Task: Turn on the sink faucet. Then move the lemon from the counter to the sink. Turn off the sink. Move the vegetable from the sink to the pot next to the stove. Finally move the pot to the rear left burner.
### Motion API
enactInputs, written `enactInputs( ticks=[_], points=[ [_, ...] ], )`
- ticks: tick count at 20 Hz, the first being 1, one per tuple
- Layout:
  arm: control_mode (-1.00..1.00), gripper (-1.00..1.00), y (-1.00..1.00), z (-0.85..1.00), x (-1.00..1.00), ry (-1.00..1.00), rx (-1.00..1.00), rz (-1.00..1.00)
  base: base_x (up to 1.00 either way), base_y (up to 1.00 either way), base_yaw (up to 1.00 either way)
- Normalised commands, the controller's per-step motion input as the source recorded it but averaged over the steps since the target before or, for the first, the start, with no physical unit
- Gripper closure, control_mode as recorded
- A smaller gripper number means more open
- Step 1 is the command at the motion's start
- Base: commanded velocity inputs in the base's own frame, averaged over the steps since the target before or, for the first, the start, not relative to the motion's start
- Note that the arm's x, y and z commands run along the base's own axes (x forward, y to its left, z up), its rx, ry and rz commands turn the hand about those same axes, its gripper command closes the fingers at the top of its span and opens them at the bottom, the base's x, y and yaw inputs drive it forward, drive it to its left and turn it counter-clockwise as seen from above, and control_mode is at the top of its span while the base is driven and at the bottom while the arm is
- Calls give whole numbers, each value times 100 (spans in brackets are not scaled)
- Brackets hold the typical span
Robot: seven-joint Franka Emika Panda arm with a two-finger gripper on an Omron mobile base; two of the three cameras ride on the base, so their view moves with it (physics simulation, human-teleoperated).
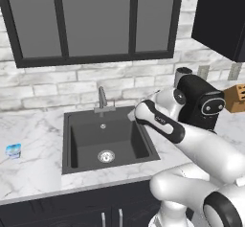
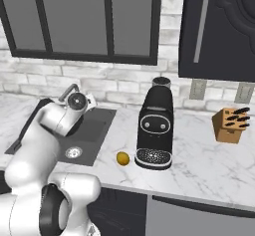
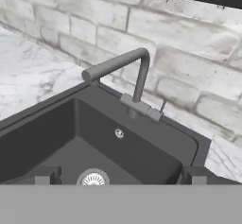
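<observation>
The dark grey sink (image 1: 69, 144) sits in the white marble counter (image 1: 33, 173), its silver drain ring (image 1: 105, 156) bare. The slim grey faucet (image 3: 134, 72) stands at the basin's back rim with its small lever (image 3: 163, 106) to the right of its base; no water runs from it. My gripper (image 3: 120, 175) hovers open over the basin's near side, facing the faucet, with nothing between its fingertips (image 3: 45, 173). The yellow lemon (image 2: 122, 158) lies on the counter right of the sink, just left of the coffee machine. The pot and the stove are out of view.
A black coffee machine (image 2: 155, 130) stands right of the sink, with a wooden knife block (image 2: 230, 125) further right. A small blue-and-white cup (image 1: 13, 150) sits on the counter far left. A brick wall and a dark-framed window back the sink.
</observation>
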Motion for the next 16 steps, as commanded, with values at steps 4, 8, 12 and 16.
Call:
enactInputs(
  ticks=[4,8,12,16],
  points=[
    [-100,-100,-6,-6,8,-22,0,1,0,0,0],
    [-100,-100,-2,0,14,-3,0,0,0,0,0],
    [-100,-100,-4,0,28,3,0,1,0,0,0],
    [-100,-100,-11,0,26,1,0,5,0,0,0]
  ],
)
